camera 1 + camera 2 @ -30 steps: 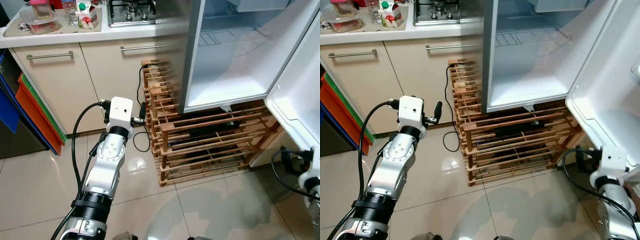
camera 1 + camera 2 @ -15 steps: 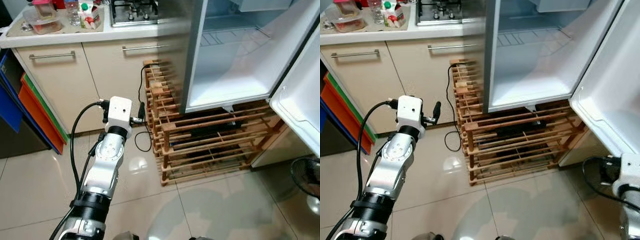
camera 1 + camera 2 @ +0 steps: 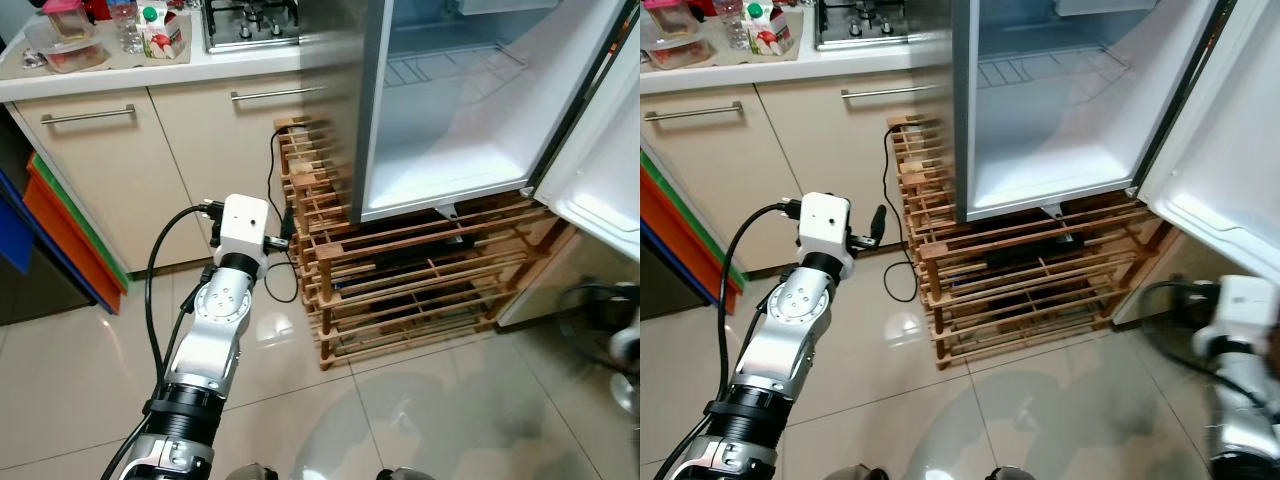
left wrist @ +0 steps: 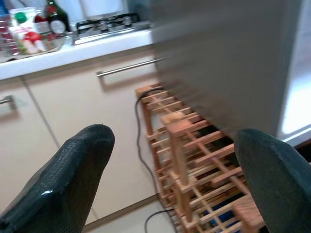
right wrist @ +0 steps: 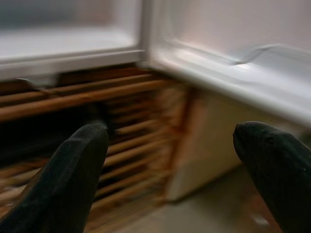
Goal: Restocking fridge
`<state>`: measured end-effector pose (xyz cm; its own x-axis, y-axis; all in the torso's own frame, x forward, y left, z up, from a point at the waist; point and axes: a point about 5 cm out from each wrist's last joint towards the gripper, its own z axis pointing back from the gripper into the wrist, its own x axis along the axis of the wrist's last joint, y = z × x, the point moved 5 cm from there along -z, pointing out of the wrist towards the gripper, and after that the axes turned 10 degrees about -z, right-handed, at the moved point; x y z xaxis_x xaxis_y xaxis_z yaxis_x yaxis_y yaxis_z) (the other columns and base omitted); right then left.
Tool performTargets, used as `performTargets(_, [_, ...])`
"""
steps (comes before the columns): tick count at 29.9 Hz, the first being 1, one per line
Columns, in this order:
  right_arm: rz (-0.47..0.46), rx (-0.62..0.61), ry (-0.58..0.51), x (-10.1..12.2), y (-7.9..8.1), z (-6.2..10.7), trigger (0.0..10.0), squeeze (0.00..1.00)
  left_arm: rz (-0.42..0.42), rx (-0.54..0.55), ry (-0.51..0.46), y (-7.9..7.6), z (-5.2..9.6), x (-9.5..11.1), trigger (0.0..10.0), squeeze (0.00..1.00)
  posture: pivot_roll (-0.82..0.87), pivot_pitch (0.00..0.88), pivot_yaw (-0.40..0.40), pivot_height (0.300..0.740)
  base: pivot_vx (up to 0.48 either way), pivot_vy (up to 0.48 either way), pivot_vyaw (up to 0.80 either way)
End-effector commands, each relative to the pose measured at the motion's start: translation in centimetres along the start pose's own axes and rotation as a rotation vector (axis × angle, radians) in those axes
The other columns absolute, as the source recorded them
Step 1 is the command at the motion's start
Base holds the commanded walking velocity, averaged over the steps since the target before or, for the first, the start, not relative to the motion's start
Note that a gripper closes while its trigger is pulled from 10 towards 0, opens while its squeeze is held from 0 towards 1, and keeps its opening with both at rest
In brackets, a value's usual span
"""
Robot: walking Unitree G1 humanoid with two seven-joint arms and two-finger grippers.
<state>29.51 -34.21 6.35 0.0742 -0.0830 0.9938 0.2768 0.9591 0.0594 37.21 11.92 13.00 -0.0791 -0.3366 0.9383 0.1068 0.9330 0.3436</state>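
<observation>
The fridge (image 3: 450, 150) stands open on a wooden rack (image 3: 400, 290); its inside holds a wire shelf (image 3: 450, 65) and nothing else that I can see. Its white door (image 3: 1220, 150) is swung out on the right. On the counter's far left a tray carries a milk carton (image 3: 162, 30), a plastic food box (image 3: 62, 45) and bottles (image 4: 56, 19). My left gripper (image 4: 172, 136) is open and empty at mid height, pointing at the rack's left side and the cabinets. My right gripper (image 5: 170, 128) is open and empty, low beside the door's bottom edge (image 5: 218, 73).
A gas hob (image 3: 250, 20) sits on the counter beside the fridge. Cabinets with bar handles (image 3: 275, 94) run below it. A black cable (image 3: 272, 200) hangs down the rack's left side to the floor. Orange and blue bins (image 3: 60, 230) stand at the far left. Glossy tile floor (image 3: 420, 410) lies in front.
The fridge door stands wider open than a second ago. My right arm is still by the door's lower edge and is blurred. The left arm has not moved; the view has shifted slightly.
</observation>
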Motion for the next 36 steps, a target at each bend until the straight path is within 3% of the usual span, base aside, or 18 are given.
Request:
performTargets(1, [-0.08,0.006,-0.036,0.9,0.5,-0.1,10.0,0.0,0.004,0.004,-0.003,0.3,-0.1,0.1,10.0,0.0,-0.04,0.06,0.034,0.74,0.0,0.0,0.0])
performTargets(2, [-0.155,0.011,-0.037,0.5,1.8,0.0,10.0,0.0,0.007,0.006,-0.004,0.3,-0.1,0.2,10.0,0.0,-0.04,0.059,0.032,0.74,0.0,0.0,0.0])
performTargets(4, [-0.206,0.015,-0.036,0.2,2.7,0.2,10.0,0.0,0.009,0.007,-0.006,0.3,-0.1,0.2,10.0,0.0,-0.04,0.058,0.032,0.74,0.0,0.0,0.0])
performTargets(6, [-0.253,0.092,-0.04,0.1,6.2,0.6,10.0,0.0,0.006,0.007,-0.001,0.2,-0.1,0.1,10.0,0.0,-0.04,0.057,0.032,0.74,0.0,0.0,0.0])
performTargets(8, [-0.268,0.157,-0.061,0.7,9.3,0.8,10.0,0.0,0.0,0.003,0.003,0.1,-0.1,-0.1,10.0,0.0,-0.04,0.055,0.028,0.74,0.0,0.0,0.0])
performTargets(9, [-0.268,0.157,-0.061,0.7,9.3,0.8,10.0,0.0,0.0,0.003,0.003,0.1,-0.1,-0.1,10.0,0.0,-0.04,0.055,0.028,0.74,0.0,0.0,0.0])
performTargets(10, [-0.276,0.173,-0.067,1.1,10.3,0.8,10.0,0.0,-0.003,0.002,0.005,0.0,-0.1,-0.2,10.0,0.0,-0.04,0.053,0.027,0.74,0.0,0.0,0.52])
performTargets(11, [-0.263,0.223,-0.068,1.5,12.5,0.7,10.0,0.0,-0.005,-0.001,0.013,-0.1,-0.1,-0.4,10.0,0.0,-0.03,0.049,0.023,0.74,0.0,0.0,0.65])
performTargets(12, [-0.256,0.248,-0.065,1.6,13.4,0.6,10.0,0.0,-0.005,0.001,0.015,-0.1,-0.1,-0.4,10.0,0.0,-0.03,0.049,0.022,0.74,0.0,0.0,0.64])
performTargets(18, [-0.221,0.288,-0.039,1.4,15.4,0.7,10.0,0.0,0.002,0.019,0.019,0.3,0.0,-0.6,10.0,0.0,-0.01,0.044,0.011,0.74,0.0,0.294,0.62])
performTargets(23, [-0.186,0.259,-0.071,2.2,15.3,0.5,10.0,0.0,0.001,0.02,0.026,0.4,0.2,-0.9,10.0,0.0,0.0,0.041,0.011,0.74,0.0,0.48,0.58])
performTargets(26, [-0.116,0.24,-0.126,3.7,15.5,0.2,10.0,0.0,0.005,0.025,0.033,0.6,0.4,-1.3,10.0,0.0,0.0,0.038,0.012,0.74,0.0,0.48,0.55])
performTargets(30, [-0.089,0.202,-0.131,3.8,15.6,0.2,10.0,0.0,0.008,0.029,0.068,0.9,0.7,-2.2,10.0,0.0,0.0,0.031,0.007,0.74,0.0,0.0,0.41])
performTargets(34, [-0.108,0.215,-0.137,3.5,15.7,0.9,10.0,0.0,0.015,0.039,0.088,1.4,1.3,-2.9,10.0,0.0,0.01,0.026,0.005,0.74,0.0,0.0,0.0])
performTargets(36, [-0.13,0.252,-0.107,2.4,16.0,2.0,10.0,0.0,0.05,0.036,0.102,1.8,2.4,-3.9,10.0,0.0,0.02,0.03,0.002,0.74,0.0,0.0,0.0])
